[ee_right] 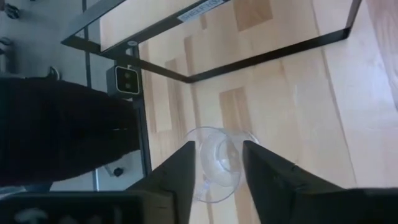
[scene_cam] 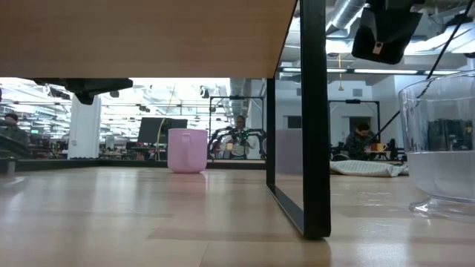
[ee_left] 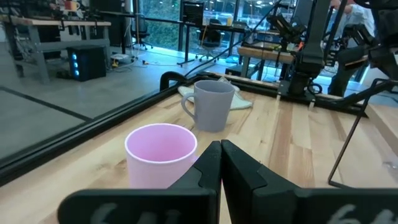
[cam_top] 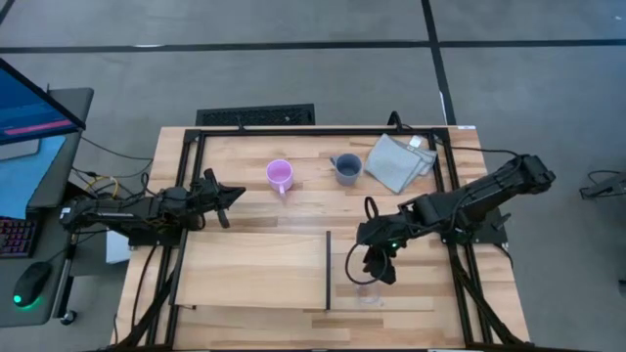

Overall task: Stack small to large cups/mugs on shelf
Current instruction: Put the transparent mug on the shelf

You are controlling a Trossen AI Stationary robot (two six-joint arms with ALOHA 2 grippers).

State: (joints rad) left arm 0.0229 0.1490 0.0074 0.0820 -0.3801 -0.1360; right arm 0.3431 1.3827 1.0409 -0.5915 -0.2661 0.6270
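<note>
Currently, the right gripper (cam_top: pixel 375 275) hangs above the clear cup (cam_top: pixel 368 291), which stands upright on the counter (cam_top: pixel 293 210) just to the right of the shelf's black dividing strip (cam_top: pixel 328 270). In the right wrist view its fingers (ee_right: pixel 261 168) are only partly open, with the cup (ee_right: pixel 214 163) seen between them; whether they touch the rim cannot be told. The low view shows the cup (scene_cam: pixel 444 144) resting on the counter surface.

The left gripper (cam_top: pixel 231 197) waits over the counter's left side, beyond the far edge of the shelf (cam_top: pixel 254 270), pointed toward the pink mug (cam_top: pixel 280 176). In the left wrist view its fingers (ee_left: pixel 211 165) are pressed together with nothing between them.

The pink mug stands upright near the counter's far middle. The blue-grey mug (cam_top: pixel 346 168) stands to its right, well apart from it, just beside the folded grey cloth (cam_top: pixel 399 160).
</note>
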